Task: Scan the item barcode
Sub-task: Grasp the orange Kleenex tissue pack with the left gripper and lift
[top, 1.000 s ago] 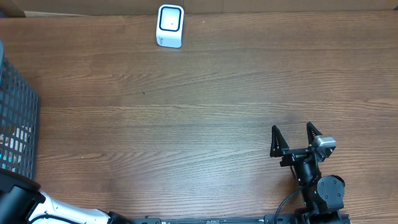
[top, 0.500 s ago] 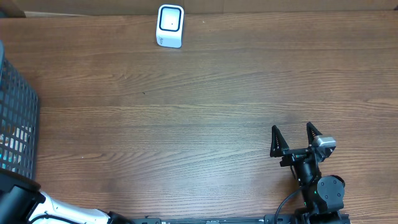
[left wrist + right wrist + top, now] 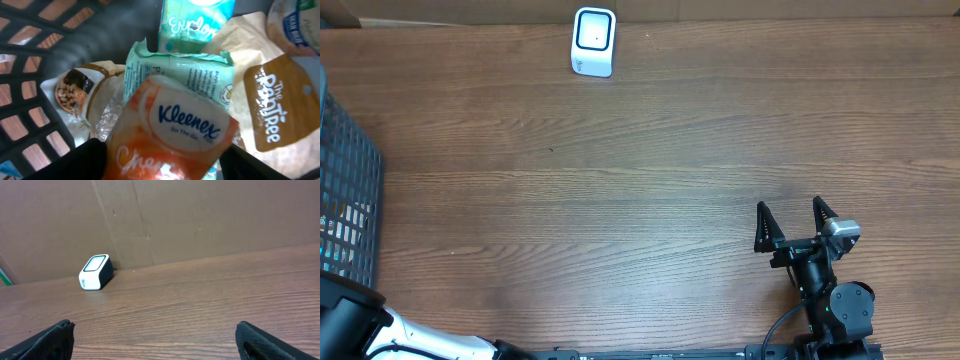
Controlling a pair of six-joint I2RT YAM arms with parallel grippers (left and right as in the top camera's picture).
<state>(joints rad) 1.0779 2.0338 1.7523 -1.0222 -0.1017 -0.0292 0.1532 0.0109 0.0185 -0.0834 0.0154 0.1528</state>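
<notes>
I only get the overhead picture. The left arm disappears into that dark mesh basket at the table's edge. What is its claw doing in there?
Observer: The left wrist view shows the left claw straddling an orange Kleenex tissue pack, a finger beside each side; whether it grips, I cannot tell.
Visitor: Anything else in the dark mesh basket?
Observer: A pale green tissue packet partly behind that pack, and a brown-labelled bag to its right.
Visitor: And the small white scanner box?
Observer: The right wrist view shows it standing before a brown cardboard wall.
</notes>
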